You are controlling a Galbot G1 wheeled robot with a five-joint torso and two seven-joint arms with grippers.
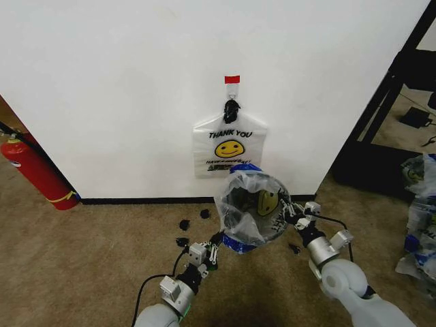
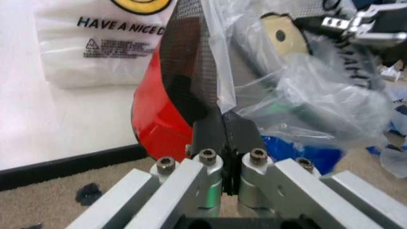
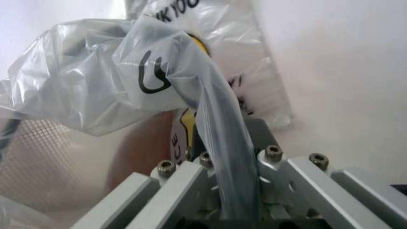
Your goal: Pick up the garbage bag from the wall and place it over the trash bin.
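Note:
The garbage bag (image 1: pixel 253 204), thin translucent plastic with a yellow smiley and blue patches, is draped over the trash bin (image 1: pixel 235 208), whose black mesh shows through the film. My left gripper (image 1: pixel 216 240) is shut on the bag's near-left edge, film pinched between its fingers (image 2: pixel 222 125) beside the bin's mesh and red base (image 2: pixel 152 119). At the bag's right side, my right gripper (image 1: pixel 294 214) is shut on a stretched strip of the bag (image 3: pixel 219 124). The white wall (image 1: pixel 122 82) stands just behind.
A similar flat "THANK YOU" bag (image 1: pixel 229 146) hangs by black-knotted handles from a hook under red tape (image 1: pixel 232 80). A red fire extinguisher (image 1: pixel 34 170) leans at the left. A black shelf frame (image 1: pixel 388 88) and more plastic bags (image 1: pixel 422 204) stand at the right. Black scraps (image 1: pixel 194 219) lie on the carpet.

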